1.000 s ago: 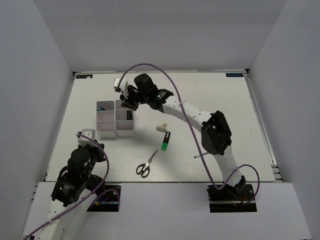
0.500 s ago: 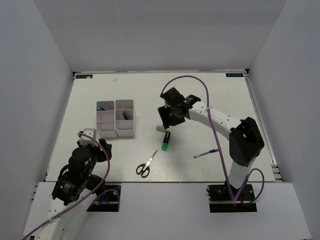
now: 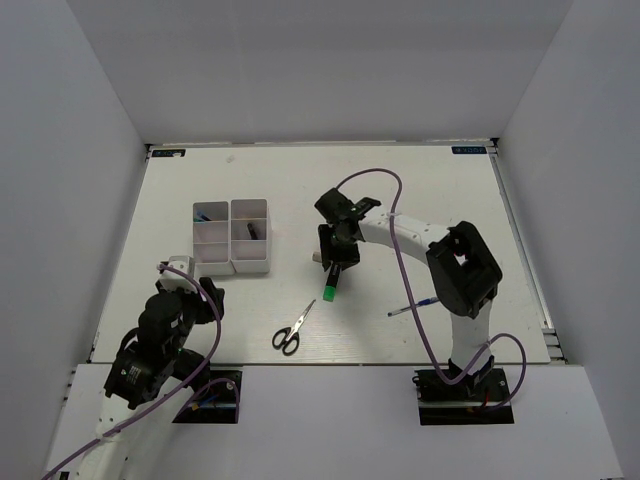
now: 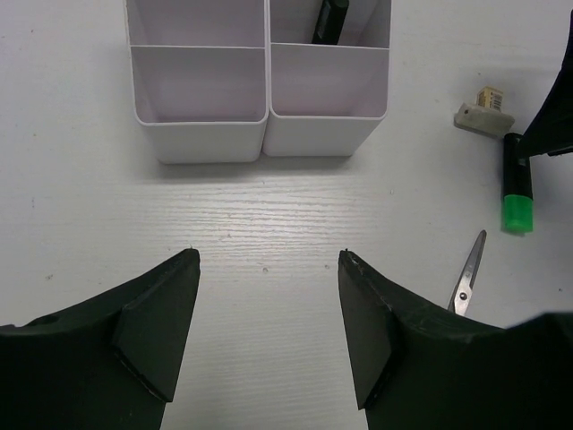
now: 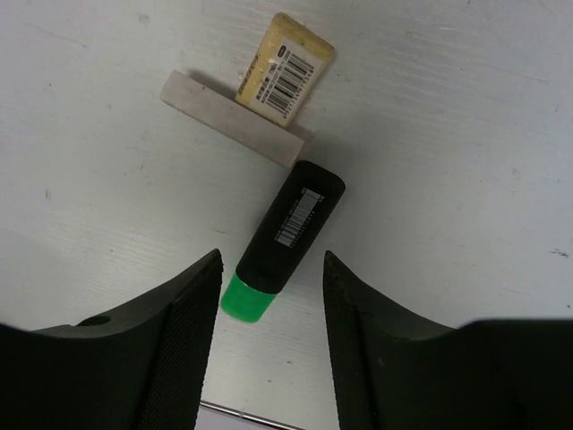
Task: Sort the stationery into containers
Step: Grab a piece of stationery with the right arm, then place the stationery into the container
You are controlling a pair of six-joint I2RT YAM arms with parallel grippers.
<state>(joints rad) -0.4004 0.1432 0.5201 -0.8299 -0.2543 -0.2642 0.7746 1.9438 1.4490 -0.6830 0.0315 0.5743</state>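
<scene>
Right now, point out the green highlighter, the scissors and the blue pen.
green highlighter [image 5: 288, 231]: right wrist view, on its black barrel.
scissors [image 3: 296, 326]: top external view, near the pivot.
blue pen [image 3: 412, 307]: top external view, mid-shaft.

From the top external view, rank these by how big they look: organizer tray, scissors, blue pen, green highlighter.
1. organizer tray, by far the largest.
2. scissors.
3. blue pen, nearly as long but much thinner.
4. green highlighter, shortest, though the right gripper covers its far end.
</scene>
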